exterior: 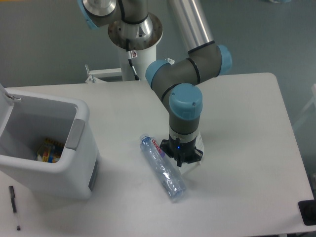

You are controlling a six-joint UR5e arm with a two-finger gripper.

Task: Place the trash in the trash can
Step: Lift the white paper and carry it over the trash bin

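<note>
A crushed clear bluish bottle (pixel 163 169) with a red-and-white label lies on the table, slanting from upper left to lower right. Just right of it my gripper (pixel 181 162) points straight down with its fingers drawn together, apparently shut on the small white paper wrapper, which sticks out to the right of and below them. No wrapper shows on the table beneath. The white trash can (pixel 59 173) stands open at the left, its lid (pixel 4 111) tipped back.
A colourful package (pixel 48 150) lies inside the trash can. A thin black pen (pixel 14 207) rests at the front left. A dark object (pixel 307 212) sits at the table's front right corner. The arm's base stands behind the table.
</note>
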